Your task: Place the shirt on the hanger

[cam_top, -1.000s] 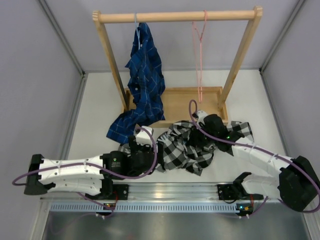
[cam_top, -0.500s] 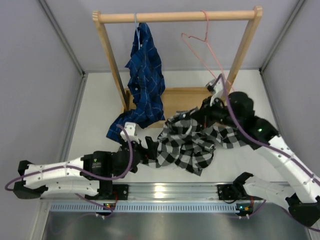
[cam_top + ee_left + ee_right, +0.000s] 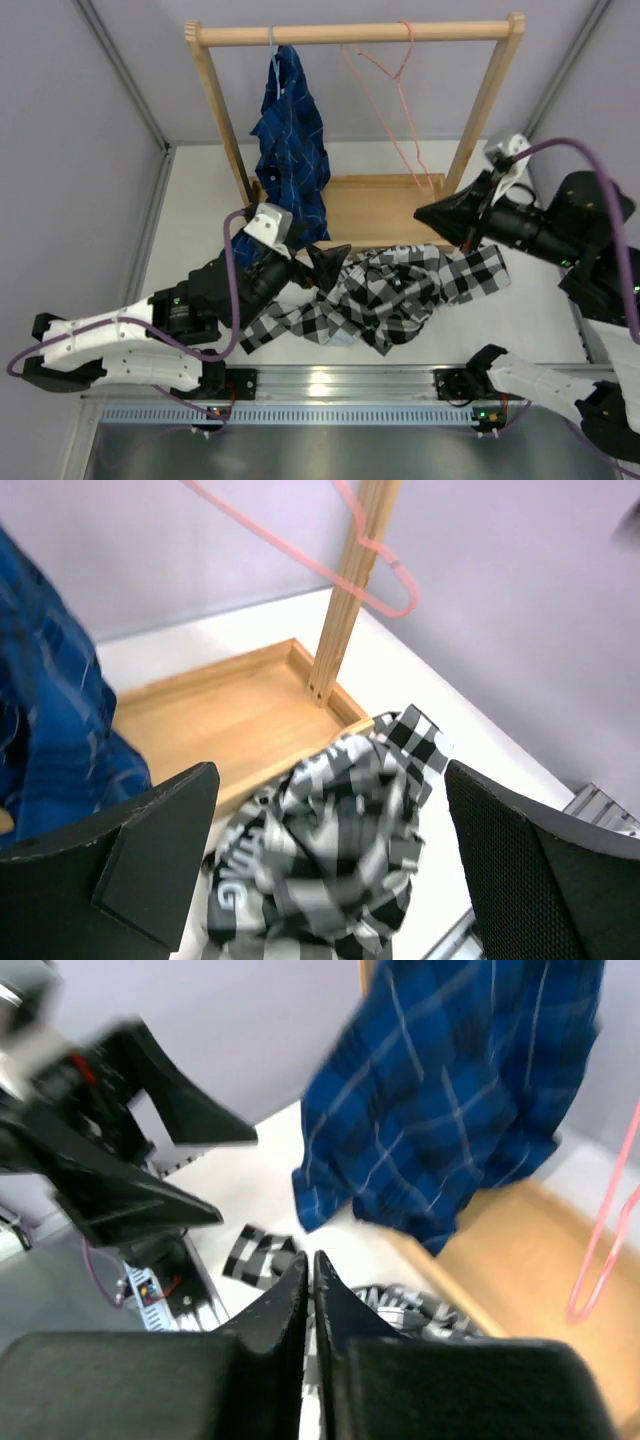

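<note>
The black-and-white checked shirt (image 3: 385,298) lies crumpled on the table in front of the rack's tray. From the rod hangs the pink hanger (image 3: 385,90), bare (image 3: 300,555). My left gripper (image 3: 320,266) is open well above the shirt; in the left wrist view its fingers (image 3: 110,870) stand wide on either side of the cloth. My right gripper (image 3: 420,213) is shut and holds nothing, raised to the right of the shirt and below the hanger. Its wrist view shows the shut gripper (image 3: 311,1260) above bits of the shirt (image 3: 255,1255).
A wooden rack (image 3: 350,34) with a tray base (image 3: 375,205) stands at the back. A dark blue plaid shirt (image 3: 290,140) hangs on its left side and drapes onto the table. The right post (image 3: 485,110) is close to my right arm.
My right gripper let the shirt go, shut empty and rose to the right. The shirt dropped and spread flatter. My left arm rose higher above it. The hanger swung round.
</note>
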Tool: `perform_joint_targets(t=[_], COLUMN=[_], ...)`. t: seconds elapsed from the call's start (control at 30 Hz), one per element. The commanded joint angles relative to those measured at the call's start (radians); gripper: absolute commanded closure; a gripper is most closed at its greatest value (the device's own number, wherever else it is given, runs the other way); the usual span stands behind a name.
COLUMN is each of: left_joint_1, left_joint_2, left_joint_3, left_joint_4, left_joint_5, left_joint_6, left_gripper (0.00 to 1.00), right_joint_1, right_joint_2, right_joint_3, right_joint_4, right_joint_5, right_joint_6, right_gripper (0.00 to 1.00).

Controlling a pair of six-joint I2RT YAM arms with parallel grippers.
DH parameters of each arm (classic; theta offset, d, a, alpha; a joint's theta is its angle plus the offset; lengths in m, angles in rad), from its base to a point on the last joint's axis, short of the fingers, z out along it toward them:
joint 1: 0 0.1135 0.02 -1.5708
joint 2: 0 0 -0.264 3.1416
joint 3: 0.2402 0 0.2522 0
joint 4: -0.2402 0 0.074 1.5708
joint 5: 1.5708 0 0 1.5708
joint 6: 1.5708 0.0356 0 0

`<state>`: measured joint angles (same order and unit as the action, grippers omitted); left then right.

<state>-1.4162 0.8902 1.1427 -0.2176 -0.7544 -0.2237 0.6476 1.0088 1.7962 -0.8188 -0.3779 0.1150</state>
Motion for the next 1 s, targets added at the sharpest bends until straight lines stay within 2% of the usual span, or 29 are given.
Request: perform_joint_targets(t=[0.0, 0.03, 0.07, 0.1, 0.13, 0.2, 0.27, 0.37, 0.5, 0.6, 0.73, 0.87, 0.97], left_joint_1=[0.0, 0.002, 0.0, 0.0, 0.0, 0.0, 0.0, 0.0, 0.0, 0.0, 0.002, 0.0, 0.002], left_joint_2=[0.064, 0.073, 0.078, 0.082, 0.078, 0.058, 0.041, 0.009, -0.031, -0.054, -0.073, -0.102, -0.111], left_joint_3=[0.022, 0.012, 0.002, -0.011, -0.023, -0.066, -0.099, -0.127, -0.176, -0.211, -0.261, -0.29, -0.288], left_joint_4=[0.147, 0.146, 0.146, 0.146, 0.146, 0.146, 0.135, 0.088, 0.043, 0.021, -0.009, -0.017, -0.046], left_joint_5=[0.054, 0.032, -0.015, -0.035, -0.052, -0.085, -0.109, -0.117, -0.14, -0.145, -0.151, -0.155, -0.154], left_joint_6=[0.161, 0.152, 0.138, 0.107, 0.092, 0.057, 0.038, -0.014, -0.051, -0.083, -0.123, -0.146, -0.152], left_gripper=[0.02, 0.02, 0.02, 0.02, 0.02, 0.02, 0.02, 0.02, 0.02, 0.02, 0.02, 0.02, 0.02], right_joint_1=[0.009, 0.009, 0.009, 0.009, 0.009, 0.009, 0.009, 0.018, 0.024, 0.024, 0.026, 0.026, 0.026], right_joint_2=[-0.146, -0.18, -0.231, -0.252, -0.269, -0.294, -0.308, -0.395, -0.535, -0.572, -0.608, -0.714, -0.81], right_joint_3=[-0.356, -0.442, -0.522, -0.688, -0.768, -0.936, -1.001, -1.147, -1.222, -1.206, -1.233, -1.268, -1.255], right_joint_4=[-0.018, 0.016, 0.053, 0.126, 0.17, 0.254, 0.27, 0.326, 0.316, 0.225, 0.182, 0.143, 0.046], right_joint_5=[0.075, 0.103, 0.143, 0.16, 0.172, 0.239, 0.346, 0.428, 0.522, 0.58, 0.564, 0.557, 0.593], right_joint_6=[0.076, 0.118, 0.164, 0.255, 0.296, 0.415, 0.483, 0.628, 0.733, 0.746, 0.787, 0.836, 0.857], right_gripper=[0.95, 0.85, 0.55, 0.54, 0.55, 0.42, 0.32, 0.31, 0.29, 0.29, 0.3, 0.33, 0.34])
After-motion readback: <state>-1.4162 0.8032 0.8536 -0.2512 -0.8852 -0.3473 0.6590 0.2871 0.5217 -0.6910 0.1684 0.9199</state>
